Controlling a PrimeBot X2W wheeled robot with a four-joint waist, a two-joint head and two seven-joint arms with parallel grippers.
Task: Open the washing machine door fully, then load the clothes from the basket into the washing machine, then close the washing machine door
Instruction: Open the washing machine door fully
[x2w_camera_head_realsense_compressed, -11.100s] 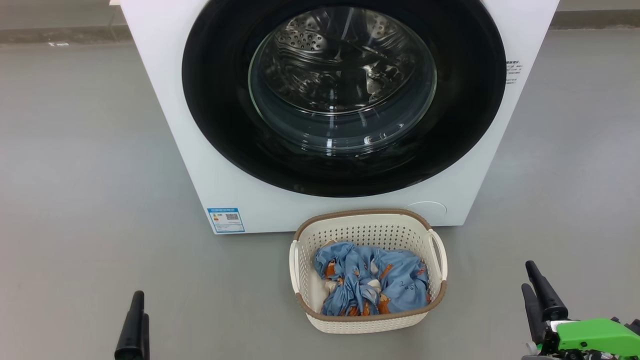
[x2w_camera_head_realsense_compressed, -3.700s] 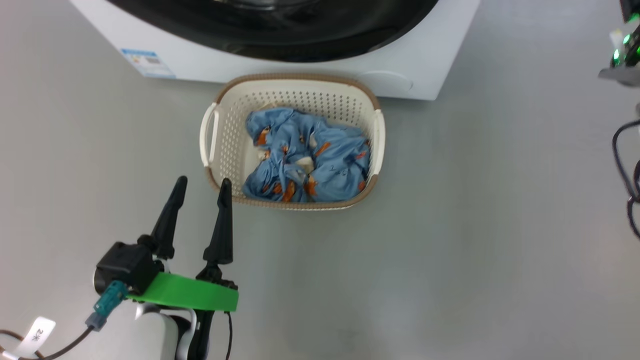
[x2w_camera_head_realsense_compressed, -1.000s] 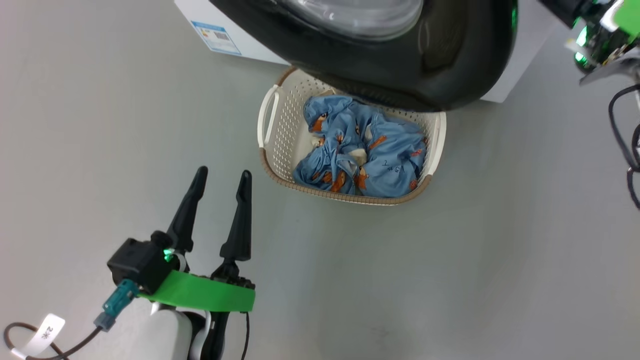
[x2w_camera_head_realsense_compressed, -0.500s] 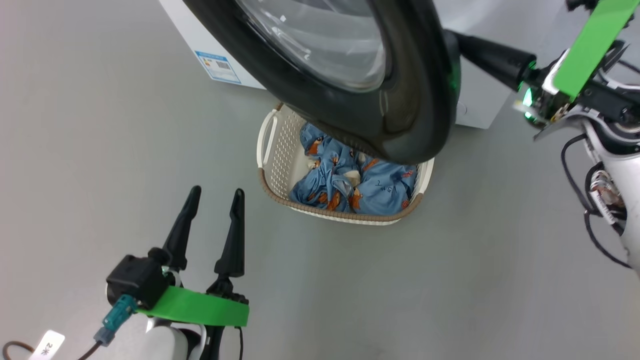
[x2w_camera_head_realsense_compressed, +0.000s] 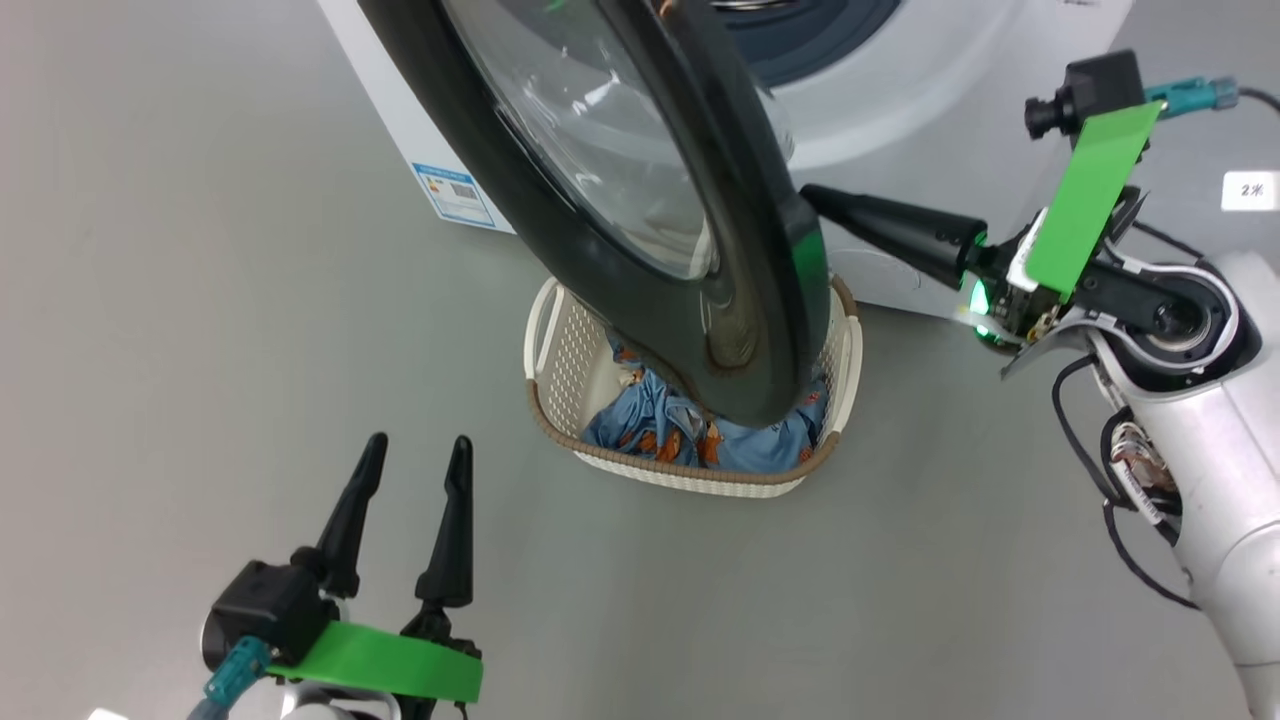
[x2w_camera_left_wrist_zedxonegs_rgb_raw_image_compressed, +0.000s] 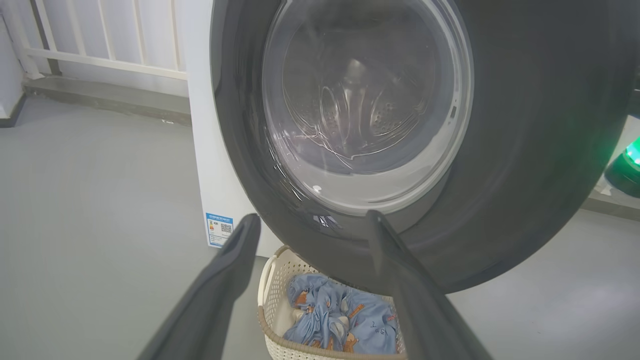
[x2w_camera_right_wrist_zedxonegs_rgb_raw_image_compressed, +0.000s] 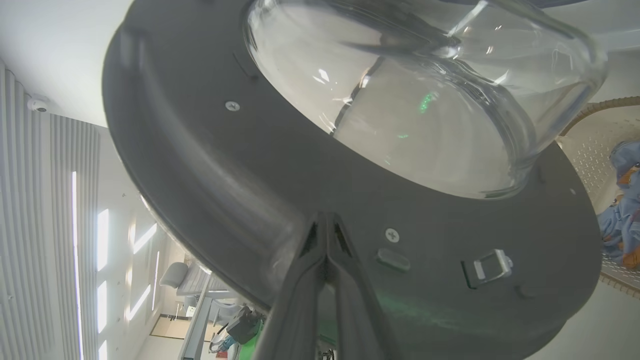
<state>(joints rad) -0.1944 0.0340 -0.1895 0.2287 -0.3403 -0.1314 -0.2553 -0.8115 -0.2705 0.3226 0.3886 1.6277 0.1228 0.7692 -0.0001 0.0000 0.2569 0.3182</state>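
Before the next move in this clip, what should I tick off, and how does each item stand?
1. The washing machine door fully open: not ok. It stands part-way.
2. The right hand set to push: ok. It is shut, with its tips at the door's inner face.
3. The left hand ready to pick: ok. It is open and apart from the basket.
4. The clothes in the basket: ok.
5. Basket top free to reach: not ok. The door overhangs it.
6. Inside of the washing machine free for loading: ok.
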